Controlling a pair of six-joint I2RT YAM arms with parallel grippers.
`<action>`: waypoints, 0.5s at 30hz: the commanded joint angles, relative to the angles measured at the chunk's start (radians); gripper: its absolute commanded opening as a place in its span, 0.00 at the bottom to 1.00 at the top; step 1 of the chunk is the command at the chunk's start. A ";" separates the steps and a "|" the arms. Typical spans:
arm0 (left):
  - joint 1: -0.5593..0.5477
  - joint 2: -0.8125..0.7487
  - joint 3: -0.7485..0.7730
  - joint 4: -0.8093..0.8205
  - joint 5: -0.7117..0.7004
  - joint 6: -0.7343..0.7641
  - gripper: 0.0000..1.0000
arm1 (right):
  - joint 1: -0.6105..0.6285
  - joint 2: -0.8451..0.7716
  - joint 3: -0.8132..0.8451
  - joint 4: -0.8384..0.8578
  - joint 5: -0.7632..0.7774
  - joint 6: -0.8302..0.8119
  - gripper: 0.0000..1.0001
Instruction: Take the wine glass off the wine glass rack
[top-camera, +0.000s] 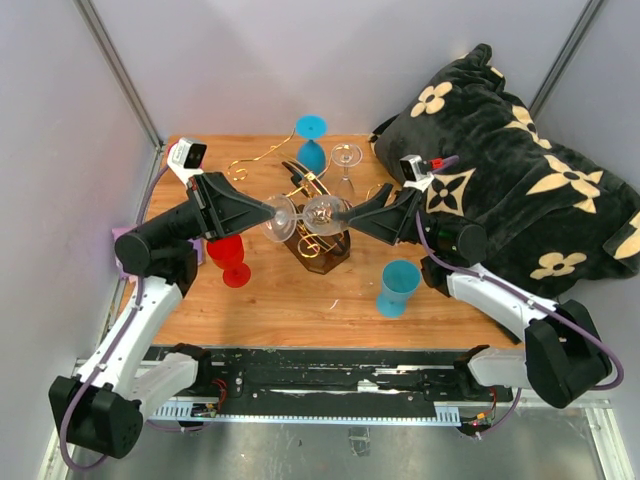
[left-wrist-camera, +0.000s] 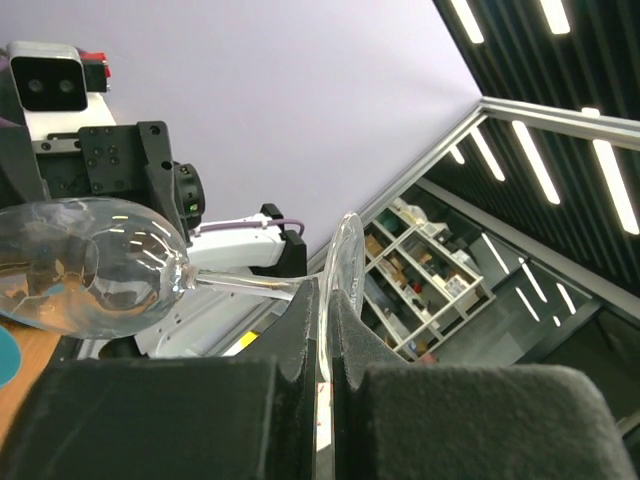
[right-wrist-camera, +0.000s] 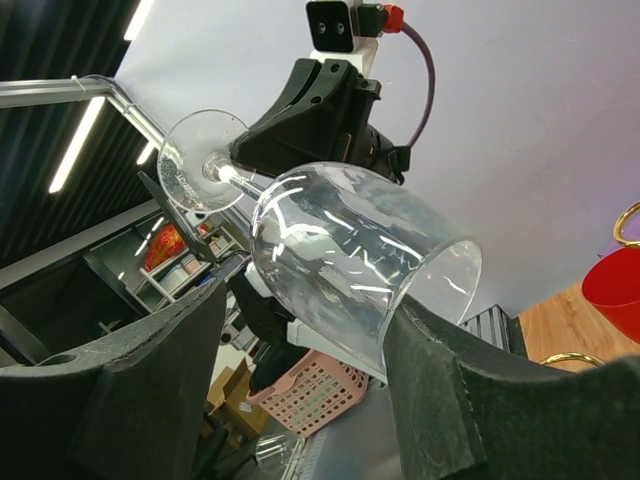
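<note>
The left hand (left-wrist-camera: 325, 300) is clamped edge-on across the foot of the wine glass (top-camera: 303, 214), so the glass lies on its side with its bowl towards the right hand (right-wrist-camera: 310, 300). That hand's fingers stand apart, one inside the bowl's mouth and one outside it, probably to steady it. The glass hangs over the wine glass rack (top-camera: 322, 258); I cannot tell whether it clears the gold wires, or whether the right pads touch it.
</note>
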 joint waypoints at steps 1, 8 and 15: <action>-0.001 0.044 -0.063 0.170 -0.059 -0.046 0.01 | 0.022 -0.061 0.023 0.117 -0.015 0.028 0.61; 0.001 0.115 -0.150 0.401 -0.117 -0.167 0.00 | 0.021 -0.090 0.017 0.116 0.001 0.017 0.53; 0.017 0.166 -0.208 0.531 -0.171 -0.236 0.01 | 0.021 -0.133 -0.007 0.116 0.040 -0.001 0.46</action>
